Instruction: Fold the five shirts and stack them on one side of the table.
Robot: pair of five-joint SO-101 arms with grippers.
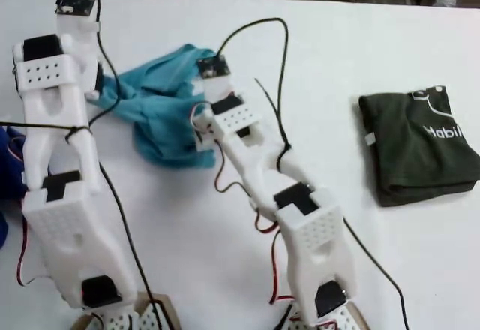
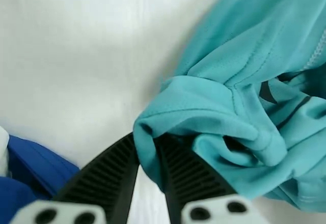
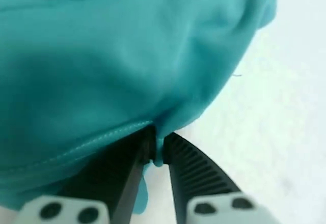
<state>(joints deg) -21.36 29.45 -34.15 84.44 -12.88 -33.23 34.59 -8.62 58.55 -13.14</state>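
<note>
STATE: left claw [image 2: 146, 147] pinched on a fold of the teal shirt [image 1: 161, 120]; right claw [image 3: 158, 142] pinched on its hem | LOCATION: crumpled on the desk [image 1: 210, 270], folded dark green shirt [image 1: 420, 150] well apart | HANDLING: I judge the fabric light, limp and slippery; grip seams or corners.

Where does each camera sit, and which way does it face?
High view: fixed above, looking down on the table; left arm, right arm and a folded dark green shirt show.
Left wrist view: on the left wrist, facing the left hand, shut on the teal shirt.
Right wrist view: on the right wrist, facing the right hand, shut on that shirt's hem.
All share the teal shirt.
</note>
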